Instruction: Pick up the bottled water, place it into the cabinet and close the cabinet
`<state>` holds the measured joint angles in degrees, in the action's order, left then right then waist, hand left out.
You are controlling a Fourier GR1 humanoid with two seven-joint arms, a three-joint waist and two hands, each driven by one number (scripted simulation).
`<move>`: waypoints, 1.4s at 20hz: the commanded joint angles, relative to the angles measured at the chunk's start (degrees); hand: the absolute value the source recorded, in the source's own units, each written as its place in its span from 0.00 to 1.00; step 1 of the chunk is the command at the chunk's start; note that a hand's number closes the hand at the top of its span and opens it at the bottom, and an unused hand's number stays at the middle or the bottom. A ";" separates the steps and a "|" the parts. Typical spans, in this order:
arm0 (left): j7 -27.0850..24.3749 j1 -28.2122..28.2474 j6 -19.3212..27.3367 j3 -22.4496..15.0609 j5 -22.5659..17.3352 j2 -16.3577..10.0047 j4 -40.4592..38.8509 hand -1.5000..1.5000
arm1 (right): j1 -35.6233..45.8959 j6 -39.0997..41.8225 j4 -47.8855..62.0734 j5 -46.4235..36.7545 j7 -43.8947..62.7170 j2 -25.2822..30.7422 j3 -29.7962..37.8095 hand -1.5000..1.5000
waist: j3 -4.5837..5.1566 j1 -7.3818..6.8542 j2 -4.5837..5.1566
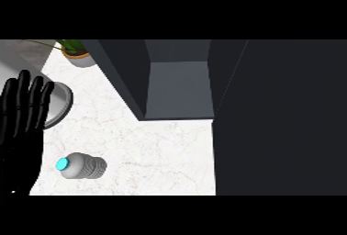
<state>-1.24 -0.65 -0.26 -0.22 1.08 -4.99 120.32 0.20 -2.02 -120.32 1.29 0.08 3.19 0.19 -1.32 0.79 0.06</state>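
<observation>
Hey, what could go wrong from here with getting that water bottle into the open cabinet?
1. The left hand overlaps a grey round object, so swinging toward the bottled water could knock it.
2. The bottle's body is rounded, so a glancing touch might tip it or set it rolling on the counter.
3. The cabinet opening sits between dark walls, and the bottle could clip one going in.

No writing, label, brand, number or sign can be read. The bottled water [82, 166], on the tabletop [156, 147] below and to the left of the cabinet [177, 87], shows only a plain grey body and a cyan cap.
</observation>
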 commanded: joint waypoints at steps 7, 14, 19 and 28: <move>5.99 13.12 -7.35 6.25 -16.58 -1.81 2.26 0.00 | -9.66 5.10 -5.48 6.12 8.02 0.64 -3.96 0.00 | 1.40 -1.20 -0.25; 8.51 27.81 -12.58 8.40 -24.19 -1.96 14.04 0.00 | -22.00 6.59 -16.74 8.01 10.47 1.02 -6.49 0.00 | 1.29 -1.04 -0.38; 10.40 33.57 -14.47 14.82 -29.69 -2.56 19.37 0.00 | -26.17 5.41 -23.71 5.53 13.98 0.05 -10.75 0.00 | 1.32 -1.21 -0.33; 7.31 31.31 -15.18 11.78 -19.90 2.29 12.45 0.00 | -36.79 8.07 -30.28 3.39 11.55 0.77 -16.41 0.00 | 1.33 -0.36 -0.24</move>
<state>5.11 31.96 -16.30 11.82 -20.80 -3.68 133.23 -32.31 5.92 -141.90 5.43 8.65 3.35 -13.76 0.00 0.20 -0.23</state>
